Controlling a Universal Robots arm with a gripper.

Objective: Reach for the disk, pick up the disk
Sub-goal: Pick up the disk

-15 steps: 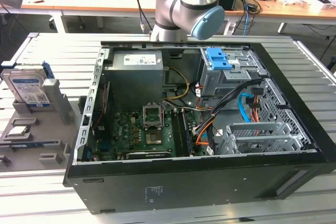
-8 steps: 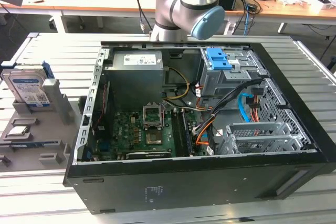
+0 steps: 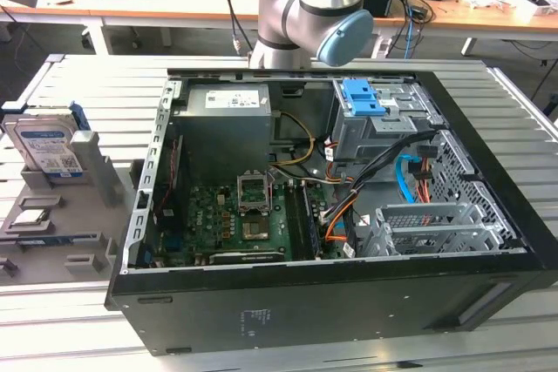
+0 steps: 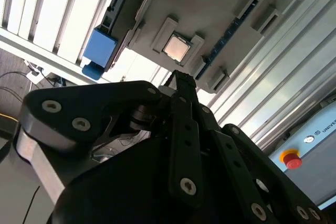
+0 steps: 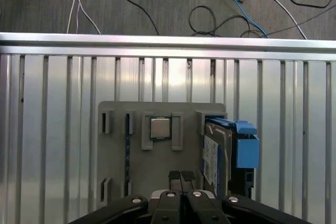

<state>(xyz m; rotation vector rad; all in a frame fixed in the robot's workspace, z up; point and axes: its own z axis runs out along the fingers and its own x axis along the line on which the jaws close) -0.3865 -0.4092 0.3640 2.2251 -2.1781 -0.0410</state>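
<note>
Standing upright, the disk [image 3: 44, 141] occupies a slatted table [image 3: 96, 84] (desks [image 3: 148, 2] behind).

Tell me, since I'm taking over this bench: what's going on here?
The arm's gripper hangs above the grey holder tray on the slatted table, shut and holding nothing. The disk stands on edge in a slot of that tray, not gripped, near a processor chip. An opened computer case sits beside the tray.

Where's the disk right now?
At the exterior view's left, the disk stands on edge in the grey holder tray on the slatted table, beside the open computer case.
</note>
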